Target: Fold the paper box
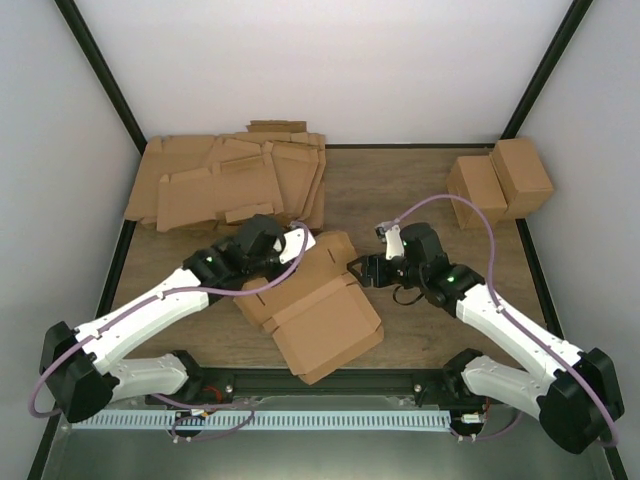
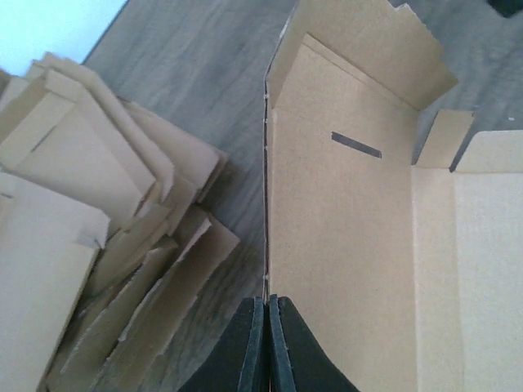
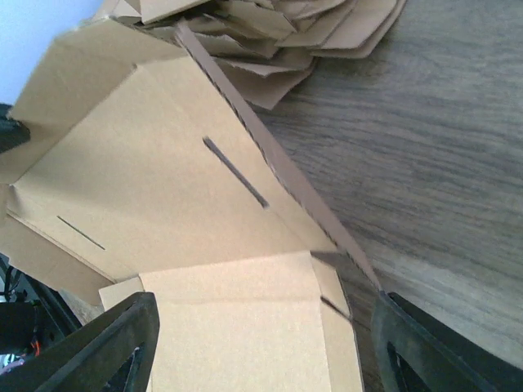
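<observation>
The paper box (image 1: 325, 315) is held half folded above the table between my arms, a brown cardboard sheet with raised flaps and slots. In the left wrist view its left side wall (image 2: 266, 204) stands on edge, and my left gripper (image 2: 268, 304) is shut on that thin wall, pads pressed together. From above, the left gripper (image 1: 290, 247) sits near the middle of the box's far left edge. My right gripper (image 1: 362, 270) is at the box's right side. In the right wrist view its fingers (image 3: 122, 343) stand wide apart over a flat panel of the box (image 3: 163, 180); the right gripper (image 3: 263, 318) is open and holds nothing.
A pile of flat die-cut cardboard sheets (image 1: 230, 185) lies at the back left, close to the left gripper, and shows in the wrist views too (image 2: 82, 212) (image 3: 278, 33). Two smaller folded cartons (image 1: 500, 182) stand at the back right. Black frame posts (image 1: 100, 80) border the table.
</observation>
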Robot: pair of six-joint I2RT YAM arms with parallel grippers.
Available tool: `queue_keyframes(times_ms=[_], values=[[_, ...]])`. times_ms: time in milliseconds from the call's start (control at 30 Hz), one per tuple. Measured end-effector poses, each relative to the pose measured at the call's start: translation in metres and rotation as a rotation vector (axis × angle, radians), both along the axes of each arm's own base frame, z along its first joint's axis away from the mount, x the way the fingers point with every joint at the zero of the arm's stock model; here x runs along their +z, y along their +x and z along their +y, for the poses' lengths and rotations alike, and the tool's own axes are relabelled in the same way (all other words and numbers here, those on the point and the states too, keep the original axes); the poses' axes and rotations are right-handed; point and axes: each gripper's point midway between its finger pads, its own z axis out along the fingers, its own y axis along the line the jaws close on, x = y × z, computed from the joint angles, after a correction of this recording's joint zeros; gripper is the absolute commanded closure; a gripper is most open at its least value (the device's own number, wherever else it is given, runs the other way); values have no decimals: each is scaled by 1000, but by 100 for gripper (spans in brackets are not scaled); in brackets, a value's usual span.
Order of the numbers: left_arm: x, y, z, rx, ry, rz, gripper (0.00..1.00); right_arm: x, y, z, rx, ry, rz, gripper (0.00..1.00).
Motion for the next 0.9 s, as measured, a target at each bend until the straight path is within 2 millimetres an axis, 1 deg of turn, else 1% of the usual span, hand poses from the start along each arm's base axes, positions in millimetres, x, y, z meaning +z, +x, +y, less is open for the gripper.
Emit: queue_keyframes(times_ms=[167, 300, 367, 500, 600, 667, 767, 900], values=[[-2, 8, 4, 99, 49, -69, 96, -15, -8, -5, -17, 3, 44, 26], [-15, 12, 3, 135, 93, -64, 96, -30, -17, -6, -19, 14, 91, 26], [-21, 11, 0, 145, 108, -55, 96, -35, -21, -5, -16, 30, 113, 26], [-28, 7, -5, 182, 120, -48, 96, -44, -28, -1, -6, 78, 162, 28], [-33, 4, -11, 205, 131, -48, 96, -52, -34, 4, 0, 128, 204, 31], [-39, 0, -16, 214, 144, -47, 96, -58, -37, 6, -4, 158, 240, 35], [-50, -6, -22, 225, 174, -50, 96, -64, -37, 10, -26, 196, 290, 40], [-57, -14, -29, 232, 213, -82, 96, -60, -31, 12, -70, 253, 305, 40]])
